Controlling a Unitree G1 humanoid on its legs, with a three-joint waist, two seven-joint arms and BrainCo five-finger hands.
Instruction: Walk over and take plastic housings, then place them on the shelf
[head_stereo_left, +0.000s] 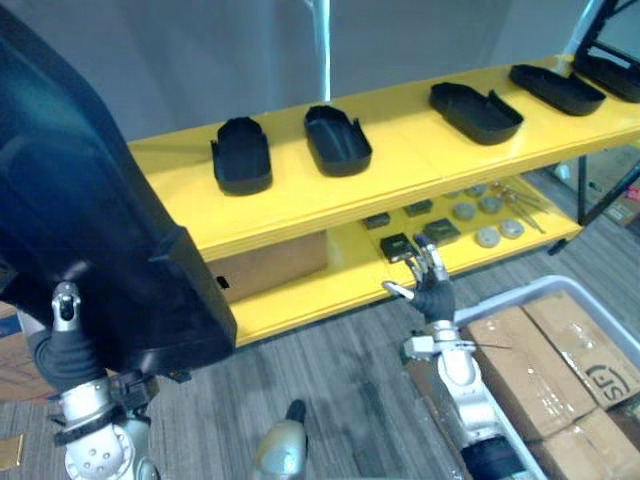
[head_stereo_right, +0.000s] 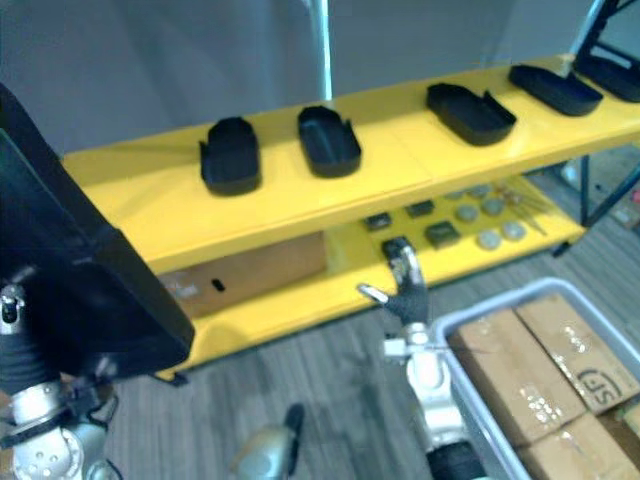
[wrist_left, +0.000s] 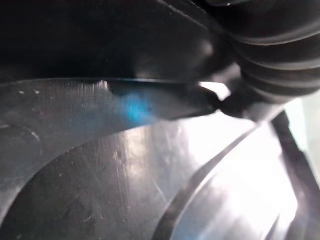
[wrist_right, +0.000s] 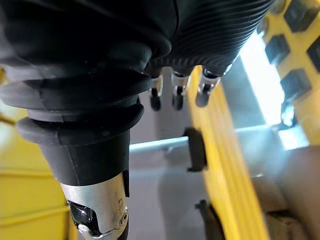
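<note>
Yellow shelf (head_stereo_left: 300, 215) at 12 o'clock carries a row of black housings (head_stereo_left: 337, 140). At 8 o'clock the left hand (head_stereo_left: 62, 345) bears a big housing (head_stereo_left: 90, 230), ready to add to the row; I cannot tell its grip. The right hand (head_stereo_left: 434, 295) hangs empty, fingers (head_stereo_left: 430, 262) loose.

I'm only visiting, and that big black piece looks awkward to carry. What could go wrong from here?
1. The large black housing at the left hand hides the left end of the yellow shelf; set down blind, it might strike the edge or knock the nearest housing already there.
2. The open right hand hangs close to the lower shelf; a step forward might bump it into the edge or the small parts.
</note>
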